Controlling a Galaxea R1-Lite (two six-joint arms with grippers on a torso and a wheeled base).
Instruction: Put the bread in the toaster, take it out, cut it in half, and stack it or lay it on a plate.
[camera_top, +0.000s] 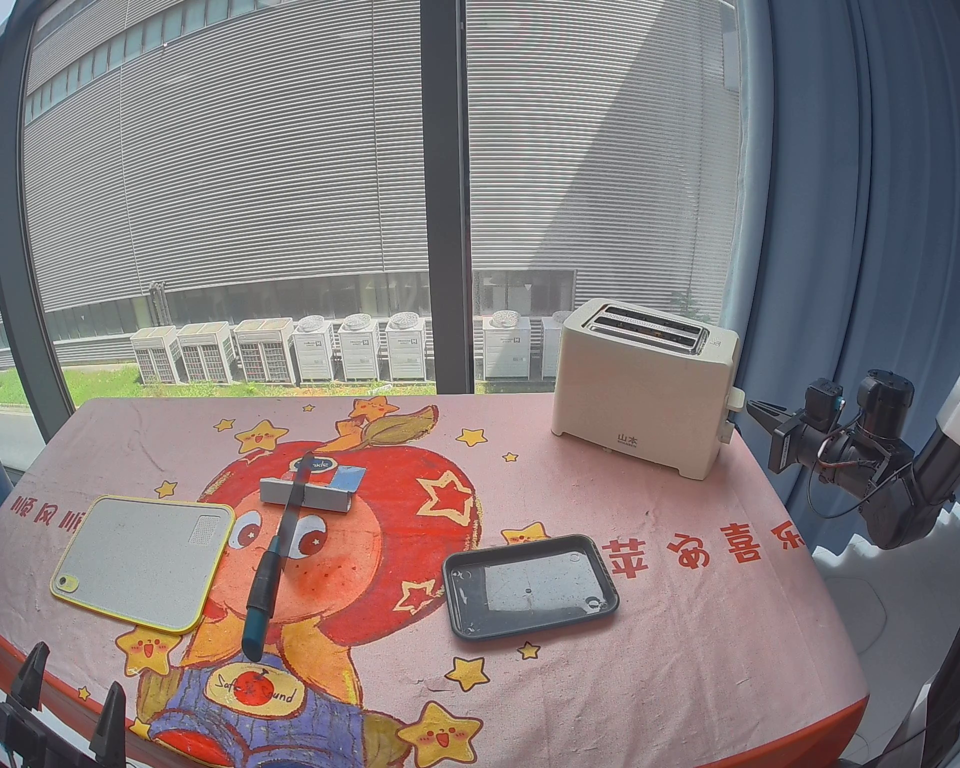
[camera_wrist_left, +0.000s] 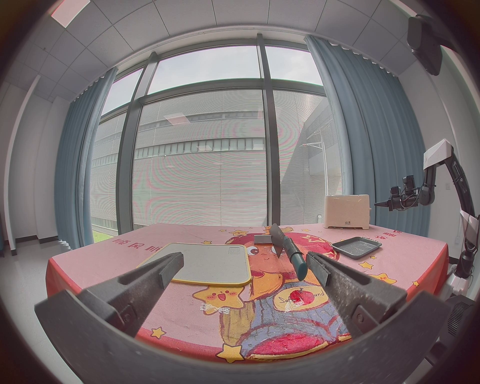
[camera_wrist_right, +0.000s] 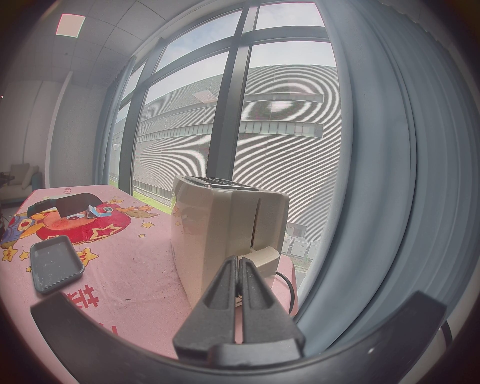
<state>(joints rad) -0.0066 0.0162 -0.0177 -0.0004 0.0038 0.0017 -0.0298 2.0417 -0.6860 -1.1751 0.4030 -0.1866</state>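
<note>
The cream toaster (camera_top: 640, 385) stands at the table's back right, its top slots (camera_top: 645, 328) dark inside. My right gripper (camera_top: 755, 408) is shut with nothing in it, its tips right at the toaster's side lever (camera_wrist_right: 263, 258); whether they touch it I cannot tell. The wrist view looks along that gripper (camera_wrist_right: 239, 265) to the toaster (camera_wrist_right: 220, 225). My left gripper (camera_top: 70, 690) hovers open over the near left table edge. Between its fingers (camera_wrist_left: 145, 285) the wrist view shows the cutting board (camera_wrist_left: 205, 262) and the knife (camera_wrist_left: 290, 247). A dark rectangular plate (camera_top: 528, 585) lies mid-table.
A grey cutting board with a yellow rim (camera_top: 140, 560) lies at the front left. The teal-handled knife (camera_top: 270, 570) leans on a small grey rest (camera_top: 305, 493) beside it. A blue curtain (camera_top: 840, 250) hangs close behind the right arm. Windows back the table.
</note>
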